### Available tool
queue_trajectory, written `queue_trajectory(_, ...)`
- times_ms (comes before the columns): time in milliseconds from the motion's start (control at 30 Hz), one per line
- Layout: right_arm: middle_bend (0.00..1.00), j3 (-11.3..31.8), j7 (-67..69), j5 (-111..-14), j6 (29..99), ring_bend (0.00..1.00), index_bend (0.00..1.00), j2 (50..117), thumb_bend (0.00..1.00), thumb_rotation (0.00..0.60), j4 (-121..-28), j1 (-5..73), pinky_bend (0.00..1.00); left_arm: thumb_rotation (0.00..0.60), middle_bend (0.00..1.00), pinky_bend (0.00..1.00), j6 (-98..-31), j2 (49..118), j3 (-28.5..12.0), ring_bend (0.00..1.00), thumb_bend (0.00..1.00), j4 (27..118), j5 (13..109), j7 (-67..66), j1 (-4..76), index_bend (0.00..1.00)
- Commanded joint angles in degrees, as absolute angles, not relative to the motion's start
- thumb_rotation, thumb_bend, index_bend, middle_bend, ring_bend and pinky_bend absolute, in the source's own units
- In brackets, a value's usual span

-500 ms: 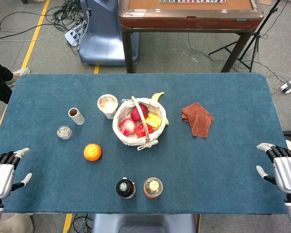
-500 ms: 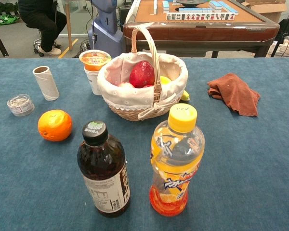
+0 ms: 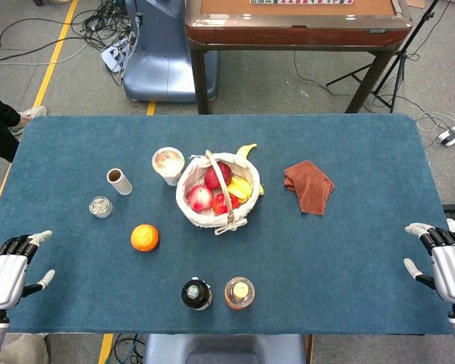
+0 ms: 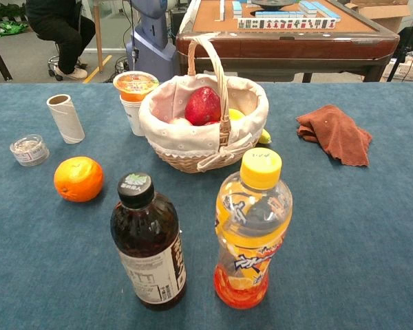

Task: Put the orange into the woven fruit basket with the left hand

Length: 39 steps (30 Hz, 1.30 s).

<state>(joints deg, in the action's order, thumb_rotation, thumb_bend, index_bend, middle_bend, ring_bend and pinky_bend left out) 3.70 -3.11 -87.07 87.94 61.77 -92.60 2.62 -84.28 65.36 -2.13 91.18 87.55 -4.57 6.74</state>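
The orange lies on the blue table, left of the woven fruit basket, which holds red apples and yellow fruit. My left hand hovers open at the table's near left corner, well apart from the orange, holding nothing. At the near right edge my right hand is open too. Neither hand shows in the chest view.
A dark bottle and an orange drink bottle stand at the near edge. A cup, a cardboard roll and a small clear jar sit left of the basket. A brown cloth lies to its right.
Both hands have hardly moved. The objects on the table have not moved.
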Motion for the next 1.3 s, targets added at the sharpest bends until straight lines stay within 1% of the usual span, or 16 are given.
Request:
queue_trajectory(33, 0.31, 3.97, -3.27, -87.33, 88.24, 0.29, 0.32, 61.18, 0.21, 0.6, -93.02, 2.7, 0.34, 0.6, 0.26, 0.18, -83.26, 65.3, -2.16, 0.21, 0.25, 89.99, 88.56, -2.11, 7.82, 0.23)
queue_trajectory(267, 0.31, 5.38, -4.17, -87.57, 88.98, 0.29, 0.32, 58.29, 0.21, 0.6, -95.27, 3.3, 0.34, 0.6, 0.26, 0.18, -78.33, 65.15, -2.13, 0.21, 0.25, 85.55, 91.07, 7.01, 12.17, 0.23)
queue_trajectory(367, 0.31, 5.76, -5.03, -87.74, 89.19, 0.29, 0.32, 57.22, 0.21, 0.6, -96.53, 3.5, 0.34, 0.6, 0.26, 0.18, -77.28, 65.74, -2.24, 0.21, 0.25, 83.3, 93.17, 11.23, 14.38, 0.23)
queue_trajectory(567, 0.31, 5.25, -5.8, -88.52, 88.79, 0.29, 0.32, 56.35, 0.21, 0.6, -98.4, 3.59, 0.34, 0.6, 0.26, 0.18, -76.48, 69.77, -2.11, 0.21, 0.25, 73.56, 99.62, 21.76, 20.66, 0.24)
queue_trajectory(767, 0.31, 4.93, -6.57, -88.46, 89.28, 0.29, 0.32, 55.84, 0.21, 0.6, -99.27, 3.02, 0.35, 0.6, 0.25, 0.18, -76.45, 73.46, -1.24, 0.21, 0.25, 66.32, 104.3, 26.08, 25.97, 0.23)
queue_trajectory(900, 0.31, 4.95, -7.0, -88.51, 89.71, 0.29, 0.32, 55.55, 0.21, 0.6, -99.73, 2.79, 0.36, 0.6, 0.21, 0.18, -73.68, 74.11, 0.22, 0.2, 0.25, 65.63, 106.31, 25.48, 29.22, 0.2)
queue_trajectory(967, 0.31, 4.89, -7.09, -88.55, 89.69, 0.29, 0.32, 55.52, 0.21, 0.6, -99.87, 2.76, 0.36, 0.6, 0.15, 0.18, -71.16, 73.63, 1.19, 0.14, 0.25, 66.67, 107.13, 24.29, 30.9, 0.17)
queue_trajectory(1033, 0.31, 4.74, -7.02, -88.66, 89.5, 0.29, 0.32, 55.6, 0.21, 0.6, -99.89, 2.79, 0.36, 0.6, 0.11, 0.18, -68.65, 73.41, 1.67, 0.11, 0.25, 68.03, 107.55, 22.08, 32.67, 0.15)
queue_trajectory(1167, 0.31, 4.55, -6.44, -88.77, 89.36, 0.29, 0.32, 55.84, 0.21, 0.6, -99.51, 2.75, 0.36, 0.6, 0.1, 0.18, -64.23, 73.92, 1.64, 0.09, 0.25, 70.16, 106.39, 18.98, 35.28, 0.14)
queue_trajectory(1300, 0.31, 4.54, -5.63, -88.6, 89.51, 0.29, 0.32, 55.96, 0.21, 0.6, -98.78, 2.58, 0.36, 0.6, 0.1, 0.18, -60.14, 75.29, 1.29, 0.09, 0.25, 71.16, 104.56, 16.48, 37.68, 0.17)
